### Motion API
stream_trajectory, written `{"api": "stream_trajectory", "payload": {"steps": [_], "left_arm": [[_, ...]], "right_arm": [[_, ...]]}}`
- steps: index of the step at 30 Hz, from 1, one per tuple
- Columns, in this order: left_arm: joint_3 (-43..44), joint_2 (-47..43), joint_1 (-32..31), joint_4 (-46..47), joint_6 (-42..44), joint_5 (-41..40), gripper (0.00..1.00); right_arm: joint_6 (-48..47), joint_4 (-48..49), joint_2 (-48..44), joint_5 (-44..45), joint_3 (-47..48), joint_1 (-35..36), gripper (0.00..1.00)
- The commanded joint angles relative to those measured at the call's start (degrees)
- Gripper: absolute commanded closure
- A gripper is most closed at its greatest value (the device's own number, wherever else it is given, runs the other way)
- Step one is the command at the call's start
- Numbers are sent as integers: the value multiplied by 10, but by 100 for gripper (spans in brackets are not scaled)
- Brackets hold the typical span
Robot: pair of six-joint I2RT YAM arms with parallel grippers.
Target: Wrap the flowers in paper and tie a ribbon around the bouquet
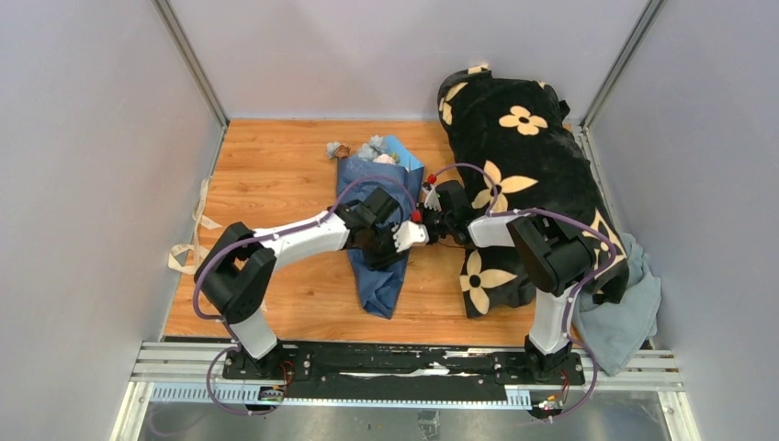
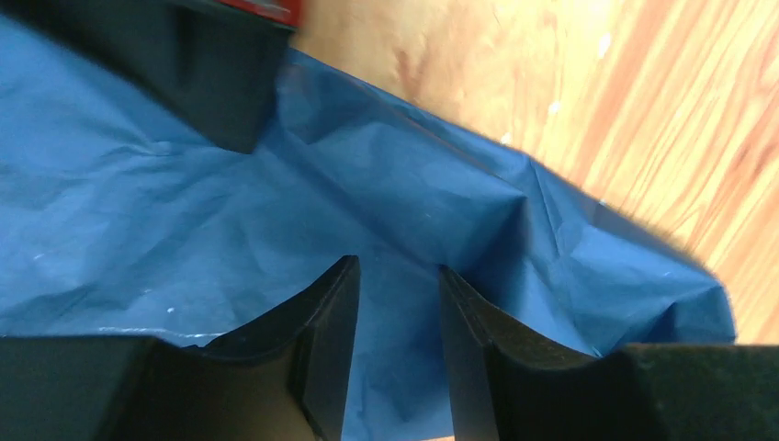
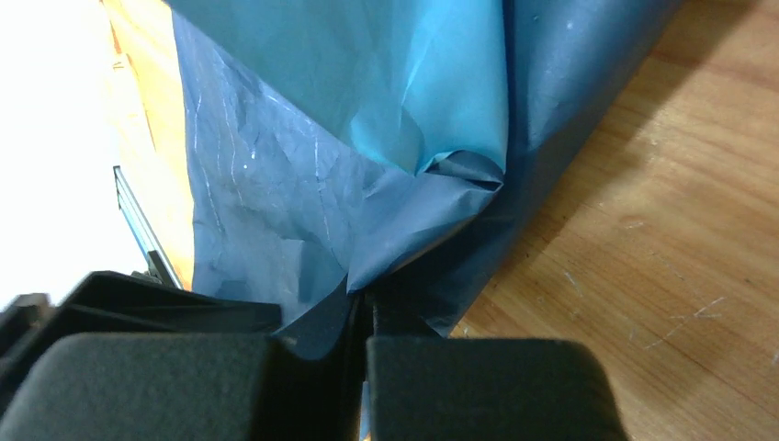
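Note:
The bouquet lies along the middle of the wooden table as a navy paper cone. The flowers show at its far, wide end. Both grippers meet at the cone's middle. My left gripper hovers close over the crinkled paper, open, with paper seen through the gap. My right gripper is shut on a folded edge of the paper, whose light blue side shows above. The cream ribbon lies at the table's left edge, away from both grippers.
A black plush blanket with cream flower shapes covers the right side of the table, under the right arm. A grey-blue cloth hangs at the near right corner. Bare wood lies left of the bouquet. Grey walls close in the sides.

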Motion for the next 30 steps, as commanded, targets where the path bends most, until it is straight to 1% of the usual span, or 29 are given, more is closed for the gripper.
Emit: {"api": "stream_trajectory", "payload": {"steps": [1, 3, 5, 8, 13, 17, 19, 20, 23, 25, 28, 30], "left_arm": [[-41, -6, -40, 39, 86, -43, 53], [-68, -16, -54, 26, 115, -18, 51], [-92, -32, -64, 0, 148, 20, 44], [-117, -44, -79, -27, 182, 35, 38], [-136, -42, -90, -80, 205, 59, 38], [-149, -72, -97, -115, 217, 52, 38], [-129, -94, -96, -152, 210, 40, 37], [-106, -102, -97, -177, 206, 33, 37], [-12, -113, -97, -235, 162, 6, 35], [47, -115, -98, -252, 130, 14, 35], [84, -101, -120, -251, 103, 63, 43], [73, -78, -146, -239, 115, 68, 54]], "right_arm": [[-6, -2, 16, 3, -2, -6, 100], [-5, -2, 15, 9, -2, -6, 100], [-8, -6, 15, 17, -1, -6, 100], [-16, -17, 16, 26, 5, -6, 100], [-24, -31, 19, 31, 11, -6, 100], [-29, -38, 18, 32, 13, -5, 100], [-33, -42, 17, 32, 14, -5, 100], [-36, -47, 17, 32, 16, -4, 100], [-41, -55, 17, 32, 19, -3, 100], [-42, -56, 16, 32, 19, -3, 100], [-43, -59, 17, 32, 22, -1, 100], [-44, -61, 20, 31, 24, 0, 100]]}}
